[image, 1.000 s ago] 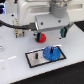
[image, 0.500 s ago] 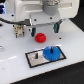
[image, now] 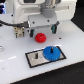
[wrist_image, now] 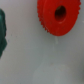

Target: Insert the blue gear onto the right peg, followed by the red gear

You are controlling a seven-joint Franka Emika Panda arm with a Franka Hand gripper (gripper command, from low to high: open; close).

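The blue gear [image: 51, 52] lies flat on the right half of the black-bordered base plate [image: 36, 62]. The right peg shows at the gear's hub. The red gear [image: 40, 36] lies flat on the white table behind the plate, apart from it. My gripper [image: 43, 31] hangs just above the red gear, open, with its green-tipped fingers [image: 53, 29] spread to either side. In the wrist view the red gear [wrist_image: 57, 15] fills one corner, its central hole showing, and one dark green finger [wrist_image: 1, 31] is at the frame's edge. Nothing is held.
A fainter second pin [image: 36, 56] stands on the plate's left half. A small beige and dark block [image: 19, 32] sits at the exterior view's left beside black cables [image: 10, 23]. The robot's white body [image: 35, 10] fills the back.
The gripper has drawn back from the blue gear on the plate and now hangs over the red gear. The blue gear stays on the plate.
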